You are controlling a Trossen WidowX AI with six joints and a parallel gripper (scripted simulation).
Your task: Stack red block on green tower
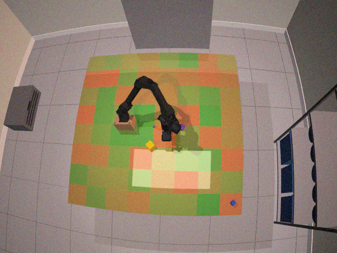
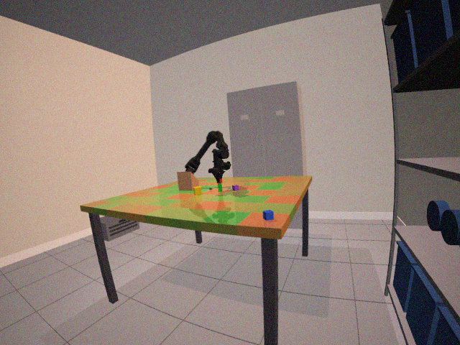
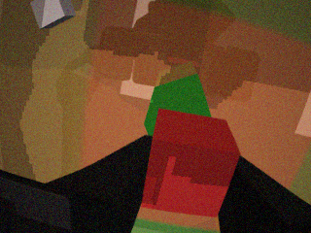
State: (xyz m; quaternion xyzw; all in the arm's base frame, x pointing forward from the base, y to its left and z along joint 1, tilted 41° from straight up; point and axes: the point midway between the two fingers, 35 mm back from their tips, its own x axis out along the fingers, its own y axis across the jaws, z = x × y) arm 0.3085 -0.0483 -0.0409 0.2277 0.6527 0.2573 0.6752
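My gripper [image 1: 166, 136] [image 2: 219, 177] is shut on the red block [image 3: 190, 162] [image 2: 220, 180]. It holds the block right over the green tower [image 3: 181, 99] [image 2: 220, 187], which stands upright on the table. In the wrist view the red block covers the near part of the tower's top, and the far part still shows beyond it. In the side view red sits directly above green. I cannot tell whether they touch. From the overhead view the gripper hides both the block and the tower.
A yellow block [image 1: 150, 145] [image 2: 197, 190] lies left of the tower and a purple block [image 1: 182, 126] [image 2: 235, 187] to its right. A small grey block [image 3: 52, 8] lies nearby. A blue block [image 1: 233, 202] [image 2: 267, 214] sits near the table's front corner. The arm's wooden base [image 1: 125, 124] [image 2: 187, 180] stands at the left.
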